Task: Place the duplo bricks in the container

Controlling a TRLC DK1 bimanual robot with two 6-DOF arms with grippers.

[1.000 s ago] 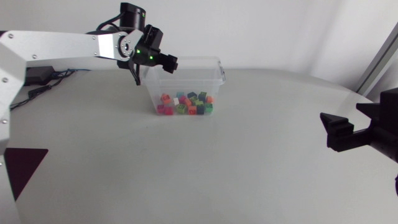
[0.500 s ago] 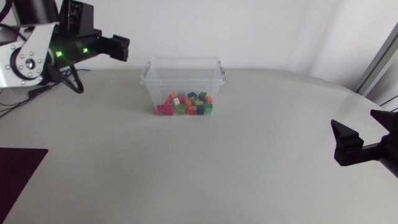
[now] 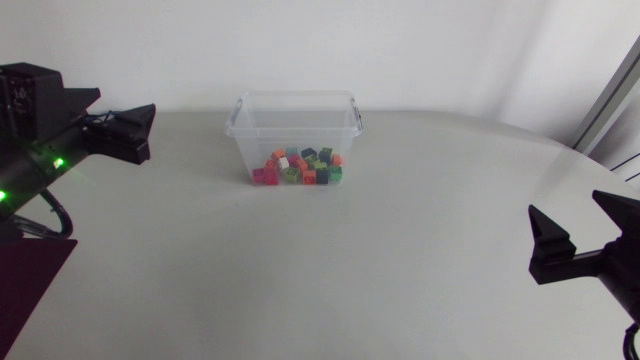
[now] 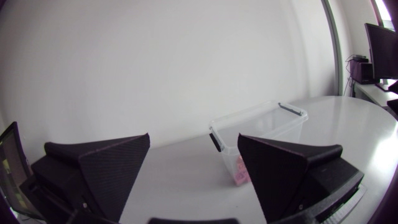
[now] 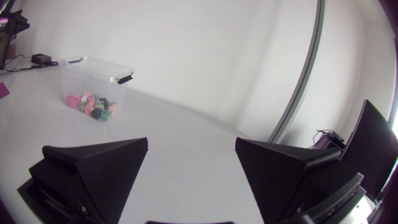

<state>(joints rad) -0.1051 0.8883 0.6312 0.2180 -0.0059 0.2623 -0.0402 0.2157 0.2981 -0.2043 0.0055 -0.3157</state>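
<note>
One clear plastic container (image 3: 295, 140) stands on the table (image 3: 330, 270), near its far side. All the bricks (image 3: 300, 168) lie inside it in a single heap on its floor. They are pink, orange, red, green, dark and white, more than a dozen, but too small and crowded for an exact count. No brick shows on the table outside the container.

Two grippers are in view. The left gripper (image 3: 140, 135) hangs at the table's left side, well apart from the container, with its jaws spread wide and nothing between them. The right gripper (image 3: 570, 215) hangs at the table's near right, also well apart, with its jaws parted and holding nothing.

A second ago the left gripper was at the container's back left corner, just above the rim. It has since drawn back to the left. The right gripper has sunk a little toward the near right edge. The container and the heap lie as they did.
</note>
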